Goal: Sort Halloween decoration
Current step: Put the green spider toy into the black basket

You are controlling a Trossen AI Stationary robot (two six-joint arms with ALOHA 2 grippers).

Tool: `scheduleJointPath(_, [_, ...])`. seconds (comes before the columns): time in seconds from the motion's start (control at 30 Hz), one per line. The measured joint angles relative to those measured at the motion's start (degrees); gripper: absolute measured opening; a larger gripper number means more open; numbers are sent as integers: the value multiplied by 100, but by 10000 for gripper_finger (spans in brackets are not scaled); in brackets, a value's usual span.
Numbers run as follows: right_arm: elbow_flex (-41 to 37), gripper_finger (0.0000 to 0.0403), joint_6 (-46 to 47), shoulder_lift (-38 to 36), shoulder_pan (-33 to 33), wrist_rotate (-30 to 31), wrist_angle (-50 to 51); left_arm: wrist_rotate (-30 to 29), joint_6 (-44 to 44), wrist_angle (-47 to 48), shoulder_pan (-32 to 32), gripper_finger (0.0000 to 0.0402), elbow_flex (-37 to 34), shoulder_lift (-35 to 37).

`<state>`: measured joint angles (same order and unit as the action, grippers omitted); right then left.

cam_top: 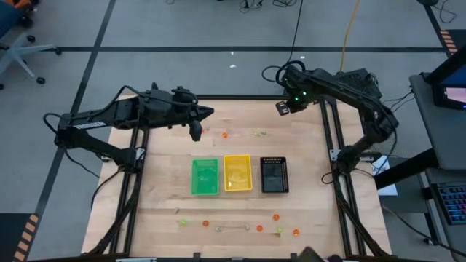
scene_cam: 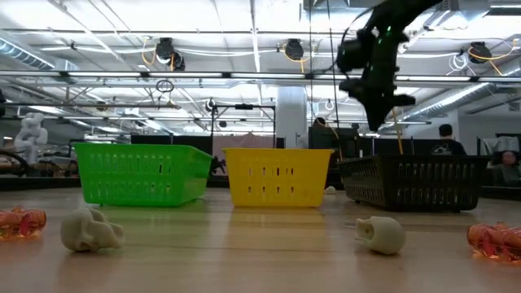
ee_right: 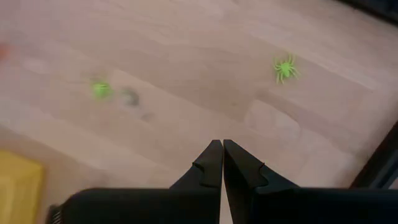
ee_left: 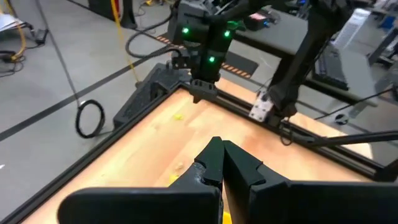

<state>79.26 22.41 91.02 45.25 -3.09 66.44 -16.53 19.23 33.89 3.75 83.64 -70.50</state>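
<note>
The Halloween decoration lies scattered on the wooden table. An orange trinket (cam_top: 224, 135) and two yellow-green ones (cam_top: 258, 133) lie toward the far edge, and several more (cam_top: 277, 216) lie along the near edge. Up close I see pale skulls (scene_cam: 89, 229) (scene_cam: 380, 233) and two yellow-green spiders (ee_right: 285, 68). My right gripper (cam_top: 282, 107) (ee_right: 222, 146) hangs shut over the far right of the table, pointing down, above and apart from the spiders. My left gripper (cam_top: 209, 113) (ee_left: 221, 146) is shut, high over the far left, holding nothing.
Three trays stand side by side at the table's middle: green (cam_top: 204, 177), yellow (cam_top: 237, 173) and black (cam_top: 274, 175). A black frame (ee_left: 249, 115) runs along the table's edges. Bare wood lies between the trays and both rows of trinkets.
</note>
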Motion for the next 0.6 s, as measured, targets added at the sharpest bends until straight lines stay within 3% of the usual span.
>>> scheduleJointPath(0.27, [0, 12, -515, 1027, 627, 52, -137, -8, 140, 13, 297, 8, 0, 0])
scheduleJointPath(0.6, [0, 102, -880, 1667, 985, 328, -577, -16, 141, 15, 342, 8, 1, 0])
